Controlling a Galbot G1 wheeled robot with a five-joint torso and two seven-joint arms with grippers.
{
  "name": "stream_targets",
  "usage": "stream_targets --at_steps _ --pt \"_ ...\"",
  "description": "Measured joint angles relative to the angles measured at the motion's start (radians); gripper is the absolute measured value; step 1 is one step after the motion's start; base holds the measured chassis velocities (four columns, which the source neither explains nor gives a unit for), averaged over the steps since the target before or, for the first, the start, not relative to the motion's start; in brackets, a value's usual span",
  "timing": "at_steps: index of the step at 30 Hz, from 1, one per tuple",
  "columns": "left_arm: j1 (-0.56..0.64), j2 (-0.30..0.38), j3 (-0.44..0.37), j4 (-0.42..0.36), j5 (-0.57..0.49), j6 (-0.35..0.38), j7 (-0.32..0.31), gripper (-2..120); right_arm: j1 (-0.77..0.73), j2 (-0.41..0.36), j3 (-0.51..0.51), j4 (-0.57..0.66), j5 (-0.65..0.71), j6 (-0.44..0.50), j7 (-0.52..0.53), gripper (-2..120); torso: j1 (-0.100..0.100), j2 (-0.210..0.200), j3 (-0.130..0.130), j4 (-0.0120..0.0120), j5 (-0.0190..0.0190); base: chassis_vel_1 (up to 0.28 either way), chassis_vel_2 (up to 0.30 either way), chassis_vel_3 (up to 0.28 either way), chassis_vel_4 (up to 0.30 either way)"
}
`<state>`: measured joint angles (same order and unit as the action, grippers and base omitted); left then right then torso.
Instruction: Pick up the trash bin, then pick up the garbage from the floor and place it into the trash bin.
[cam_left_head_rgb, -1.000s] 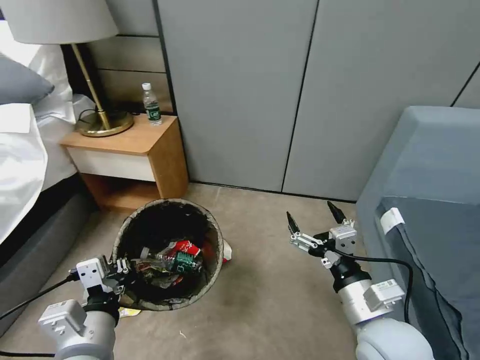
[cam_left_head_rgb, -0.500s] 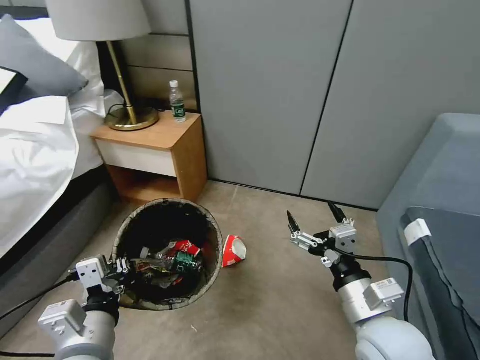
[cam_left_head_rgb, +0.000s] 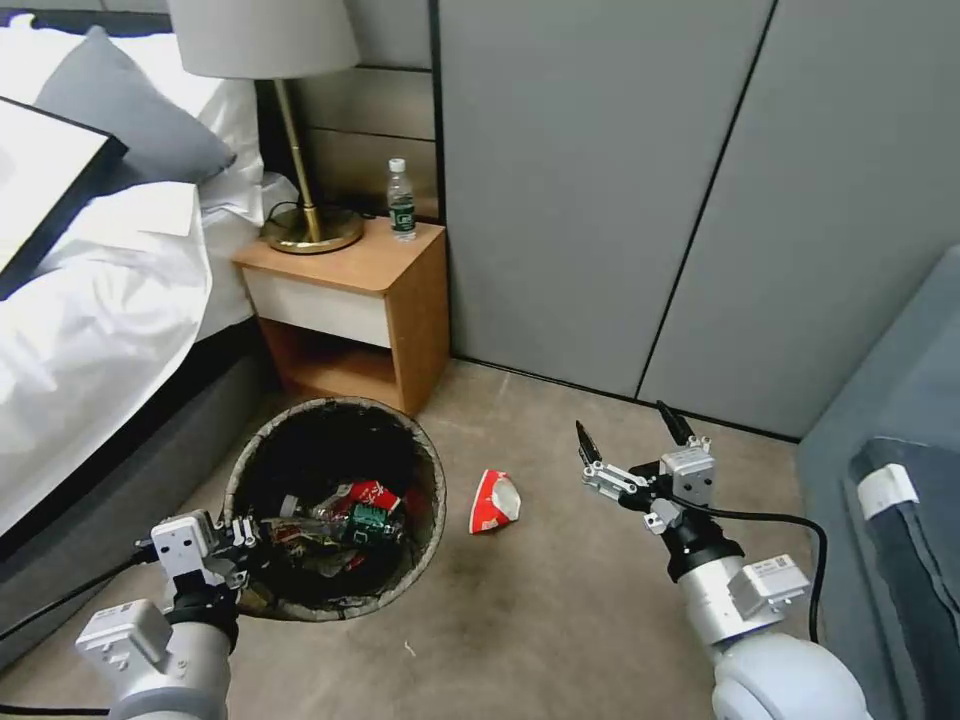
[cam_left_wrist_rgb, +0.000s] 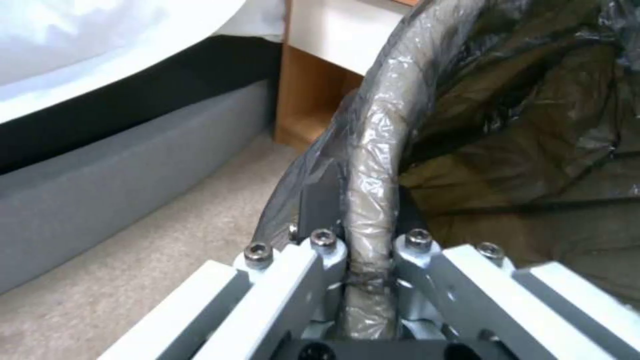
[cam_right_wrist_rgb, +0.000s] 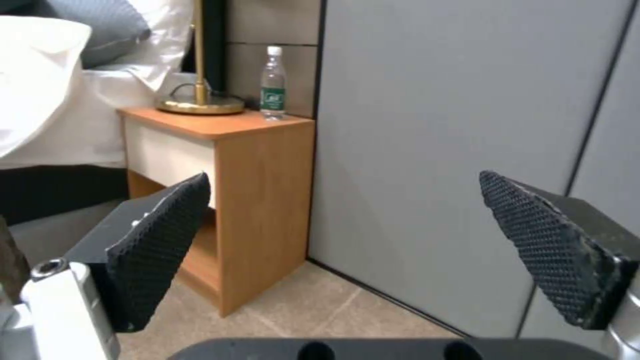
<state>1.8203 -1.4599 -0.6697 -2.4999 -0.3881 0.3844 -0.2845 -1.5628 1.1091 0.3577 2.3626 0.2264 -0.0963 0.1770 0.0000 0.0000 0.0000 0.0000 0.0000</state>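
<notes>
The left gripper (cam_left_head_rgb: 243, 535) is pinching the rim of the bin (cam_left_head_rgb: 432, 478), which is full of trash. The right gripper (cam_left_head_rgb: 630, 432) is hanging wide open, holding nothing. A red carton (cam_left_head_rgb: 495, 500) is lying on the floor between bin and right gripper.

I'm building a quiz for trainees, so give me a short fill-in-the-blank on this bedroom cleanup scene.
1. The left claw is shut on the rim of the ____.
2. The right claw hangs above the floor with its fingers ____.
3. The red-and-white carton lies on the ____, between the bin and the right claw.
4. The water bottle stands on the ____.

Missing words: trash bin; open; floor; nightstand
</notes>
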Motion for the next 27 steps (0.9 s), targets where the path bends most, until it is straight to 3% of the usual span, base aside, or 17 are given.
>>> stream_targets --at_steps 19,27 --pt "0.003 0.005 0.002 0.000 0.008 -0.016 -0.010 3 0.023 -0.017 -0.002 -0.015 0.047 -0.042 0.031 100 0.000 0.000 0.000 0.0000 0.0000 0.007 0.009 0.007 0.006" --pt "0.003 0.012 0.001 0.000 0.011 -0.016 -0.010 3 0.095 -0.056 -0.060 -0.103 0.110 -0.099 0.104 100 0.000 0.000 0.000 -0.0001 0.0001 0.000 0.000 0.000 0.000"
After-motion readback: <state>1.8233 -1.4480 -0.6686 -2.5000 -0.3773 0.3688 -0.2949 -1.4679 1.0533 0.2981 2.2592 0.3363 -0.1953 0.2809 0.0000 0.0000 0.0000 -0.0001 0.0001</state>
